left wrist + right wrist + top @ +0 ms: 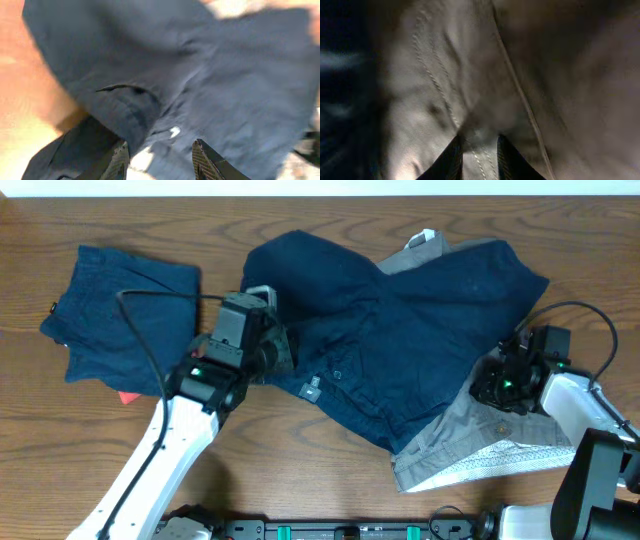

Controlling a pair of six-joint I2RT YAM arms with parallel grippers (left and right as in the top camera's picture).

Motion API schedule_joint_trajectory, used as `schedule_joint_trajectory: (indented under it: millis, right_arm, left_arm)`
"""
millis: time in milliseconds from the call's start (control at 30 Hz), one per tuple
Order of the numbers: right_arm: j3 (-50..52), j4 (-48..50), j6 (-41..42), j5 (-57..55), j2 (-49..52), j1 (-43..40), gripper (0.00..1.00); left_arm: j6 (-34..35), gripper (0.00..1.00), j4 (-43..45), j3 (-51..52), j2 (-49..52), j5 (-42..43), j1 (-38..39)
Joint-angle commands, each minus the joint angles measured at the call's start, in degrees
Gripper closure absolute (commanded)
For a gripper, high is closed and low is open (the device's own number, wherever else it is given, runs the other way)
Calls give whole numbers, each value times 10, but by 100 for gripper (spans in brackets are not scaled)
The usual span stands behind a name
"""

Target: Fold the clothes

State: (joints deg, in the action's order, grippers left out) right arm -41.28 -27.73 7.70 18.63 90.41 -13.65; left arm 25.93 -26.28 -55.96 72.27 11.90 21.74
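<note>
1. At the far left of the wooden table (pixel 330 480) I see a dark navy folded garment (pixel 125 315) lying flat. It sits close to the left edge, with bare wood on its near side and a small red scrap (pixel 128 396) showing at its near corner.
2. Just right of it is my left gripper (pixel 283 350), reaching to the left rim of the big spread-out dark navy shorts (pixel 400 330). A black cable (pixel 150 330) from that arm loops over the folded garment.
3. In the left wrist view the left gripper's fingers (pixel 207 162) stand apart over the navy cloth, with a fold of it lying between them; I cannot tell if they pinch it.
4. The navy shorts cover the middle of the table, rumpled, reaching almost to the far edge. A small pale tag (pixel 312 388) sits on their near-left part.
5. A light grey garment (pixel 480 445) lies under the shorts, poking out at the far edge and fanning out at the near right.
6. My right gripper (pixel 498 390) sits where navy meets grey, near the right edge. In the right wrist view its fingertips (pixel 451 160) are drawn close together on a stitched seam of grey cloth, not pinching it.
</note>
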Motion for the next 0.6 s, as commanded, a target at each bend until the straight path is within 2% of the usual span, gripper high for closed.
schedule_joint_trajectory:
  millis: [0,133,233,333,367,433,500,567]
  right_arm:
    - [17,42,-12,28,7,6,79]
    - [17,73,-11,-51,7,5,79]
    - [17,65,50,-244,7,-6,81]
    - [17,46,137,-396,7,-41,75]
    - [17,44,153,-410,7,-59,74]
    - [16,41,172,-411,7,-98,66]
    - [12,32,191,-413,7,-138,60]
    - [-1,7,221,-413,7,-183,57]
  left_arm:
    - [23,57,-4,-2,8,30,21]
    - [29,56,-5,6,45,37,60]
    - [29,56,-3,6,84,37,80]
    - [33,56,10,6,113,38,95]
    - [33,56,19,6,122,40,100]
    - [33,56,38,6,139,40,111]
    - [33,52,59,6,156,40,122]
    - [33,52,82,6,173,40,134]
